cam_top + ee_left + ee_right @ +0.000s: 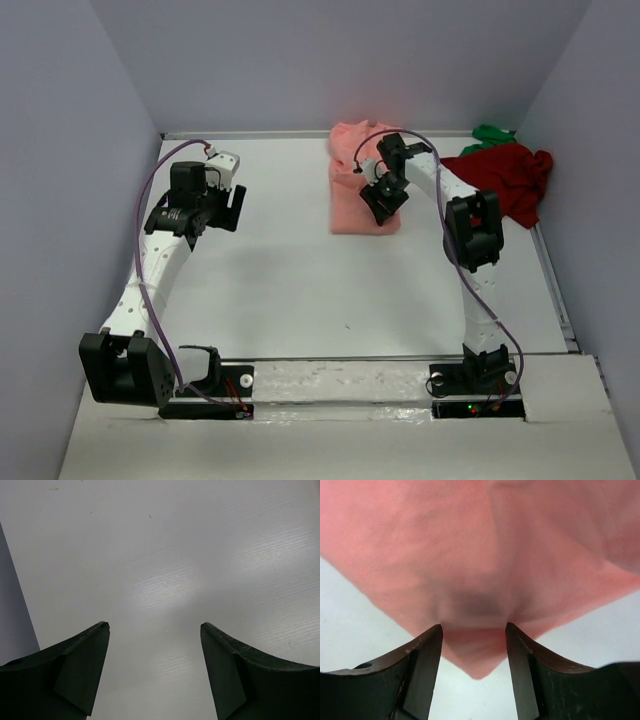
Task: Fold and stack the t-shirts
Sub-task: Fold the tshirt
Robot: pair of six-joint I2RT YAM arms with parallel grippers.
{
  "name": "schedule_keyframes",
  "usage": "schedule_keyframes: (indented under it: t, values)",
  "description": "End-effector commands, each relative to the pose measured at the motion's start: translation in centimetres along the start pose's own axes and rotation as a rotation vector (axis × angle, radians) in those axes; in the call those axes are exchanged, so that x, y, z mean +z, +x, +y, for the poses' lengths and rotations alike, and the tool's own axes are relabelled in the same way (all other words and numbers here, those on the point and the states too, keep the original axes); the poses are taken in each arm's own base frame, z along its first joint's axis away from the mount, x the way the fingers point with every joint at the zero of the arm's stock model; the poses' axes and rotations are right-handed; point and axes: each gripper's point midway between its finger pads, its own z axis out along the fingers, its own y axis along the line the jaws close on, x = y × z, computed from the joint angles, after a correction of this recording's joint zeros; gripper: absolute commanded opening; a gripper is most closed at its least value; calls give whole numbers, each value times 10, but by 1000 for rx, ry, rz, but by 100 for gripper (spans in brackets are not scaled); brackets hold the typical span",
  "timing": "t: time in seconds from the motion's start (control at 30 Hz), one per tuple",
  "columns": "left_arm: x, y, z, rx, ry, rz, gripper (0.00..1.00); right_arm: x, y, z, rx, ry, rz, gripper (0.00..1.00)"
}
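Observation:
The salmon-pink t-shirt (352,205) lies folded into a narrow rectangle at the back centre of the table. My right gripper (384,197) is down on its right side. In the right wrist view the jaws of my right gripper (473,630) stand apart, and a pointed corner of the pink cloth (480,555) lies between them and bunches at the tips. The dark red t-shirt (510,180) lies crumpled at the back right, with a small green t-shirt (493,133) crumple behind it. My left gripper (232,208) (155,626) is open over bare table at the left, holding nothing.
Grey walls close in the white table (300,290) on the left, back and right. The left wall (12,615) shows close beside my left gripper. Both arm bases stand at the near edge.

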Motion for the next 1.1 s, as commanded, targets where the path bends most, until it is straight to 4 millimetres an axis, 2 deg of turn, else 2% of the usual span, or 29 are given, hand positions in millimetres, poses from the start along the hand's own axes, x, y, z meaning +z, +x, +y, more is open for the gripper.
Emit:
schedule_keyframes:
  t: [0.0,0.03,0.07,0.1,0.13,0.23,0.3,0.33,0.43,0.47,0.5,0.53,0.57,0.6,0.67,0.7,0.77,1.07]
  values:
    - [-15,-22,4,-7,-3,-63,85,-83,-39,1,-51,78,-172,59]
    - [-16,-24,4,-8,-5,-69,85,-92,-44,3,-59,80,-196,60]
    - [-16,-26,5,-7,-7,-75,86,-110,-54,9,-86,85,-239,60]
    - [-17,-28,6,-8,-9,-81,88,-113,-56,9,-93,90,-247,60]
    - [-16,-29,5,-8,-7,-81,88,-128,-62,11,-108,101,-280,60]
    - [-13,-29,6,-12,-5,-74,89,-147,-70,10,-144,132,-323,62]
    - [-11,-27,7,-15,-4,-68,89,-144,-72,5,-167,145,-323,62]
    - [-10,-26,7,-19,-3,-65,89,-134,-71,-1,-164,158,-300,62]
    - [-8,-23,8,-19,-3,-59,89,-123,-81,-12,-171,179,-298,63]
    - [-8,-20,8,-17,-7,-55,89,-109,-82,-16,-162,166,-281,63]
    - [-8,-20,9,-17,-13,-55,89,-104,-85,-17,-156,158,-281,63]
    - [-8,-19,9,-16,-14,-53,89,-109,-98,-13,-174,157,-316,63]
    - [-7,-17,10,-17,-16,-48,89,-106,-103,-15,-171,155,-322,63]
    - [-5,-13,10,-15,-19,-40,89,-94,-103,-17,-166,143,-308,63]
    - [-4,-10,10,-17,-19,-33,89,-94,-116,-17,-183,152,-331,63]
    - [-3,-9,11,-17,-21,-29,89,-82,-119,-14,-196,142,-321,63]
    - [-1,-8,12,-19,-24,-24,89,-78,-126,-12,-215,144,-333,63]
    - [10,-5,17,-27,-32,6,89,-56,-133,-12,-238,138,-352,65]
